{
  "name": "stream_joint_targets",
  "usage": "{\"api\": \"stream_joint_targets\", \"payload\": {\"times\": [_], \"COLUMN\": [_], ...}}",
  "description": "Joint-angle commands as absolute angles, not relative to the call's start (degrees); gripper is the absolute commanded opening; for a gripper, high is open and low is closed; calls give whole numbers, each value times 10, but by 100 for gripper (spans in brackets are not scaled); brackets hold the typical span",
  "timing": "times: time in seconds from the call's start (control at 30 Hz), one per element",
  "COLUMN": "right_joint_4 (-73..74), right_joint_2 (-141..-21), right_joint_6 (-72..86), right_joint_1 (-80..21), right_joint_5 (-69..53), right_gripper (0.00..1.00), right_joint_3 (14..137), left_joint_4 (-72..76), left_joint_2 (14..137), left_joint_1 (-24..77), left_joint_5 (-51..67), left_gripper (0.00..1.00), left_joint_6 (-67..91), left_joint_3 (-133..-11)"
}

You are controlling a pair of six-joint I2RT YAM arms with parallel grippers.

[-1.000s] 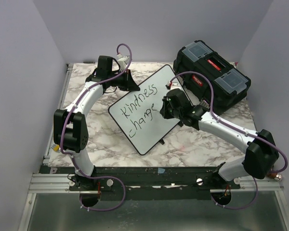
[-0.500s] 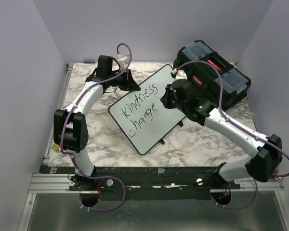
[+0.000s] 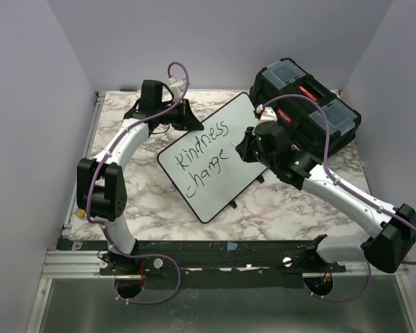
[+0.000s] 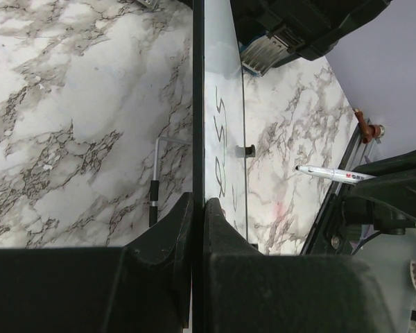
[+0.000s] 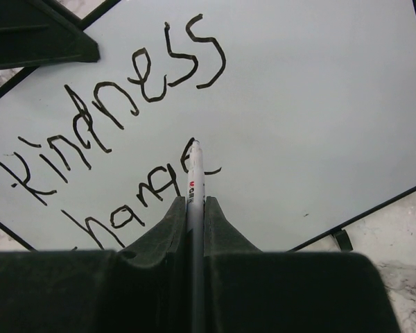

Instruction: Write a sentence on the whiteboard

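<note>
The whiteboard (image 3: pixel 218 191) stands tilted in the middle of the marble table. Its black lettering (image 3: pixel 202 143) reads "kindness" over "change" in two slanted lines, which also show in the right wrist view (image 5: pixel 118 104). My left gripper (image 3: pixel 188 122) is shut on the board's far edge, seen edge-on in the left wrist view (image 4: pixel 197 202). My right gripper (image 3: pixel 241 148) is shut on a white marker (image 5: pixel 195 182). The marker tip is in the air, clear of the board. The marker also shows in the left wrist view (image 4: pixel 333 173).
A black toolbox (image 3: pixel 305 104) with red latches stands at the back right, close behind my right arm. The board's small black foot (image 3: pixel 234 203) sits on the marble. The table's metal rail (image 3: pixel 215 246) runs along the near edge.
My right gripper with the marker has lifted up away from the board. The left arm and the board have not moved.
</note>
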State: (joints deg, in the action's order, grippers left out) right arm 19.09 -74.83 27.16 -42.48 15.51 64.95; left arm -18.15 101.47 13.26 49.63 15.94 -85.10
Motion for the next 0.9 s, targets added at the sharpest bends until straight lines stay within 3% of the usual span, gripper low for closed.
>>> {"api": "stream_joint_targets", "payload": {"times": [0.0, 0.87], "right_joint_4": [174, 126], "right_joint_2": [-719, -763], "right_joint_6": [278, 202], "right_joint_1": [-426, -398], "right_joint_5": [155, 167], "right_gripper": [1, 1], "right_joint_3": [628, 637], "left_joint_4": [-225, -239], "left_joint_2": [998, 985], "left_joint_1": [154, 145], "left_joint_5": [477, 479], "left_gripper": [0, 0], "left_joint_6": [114, 75], "left_joint_3": [-850, -848]}}
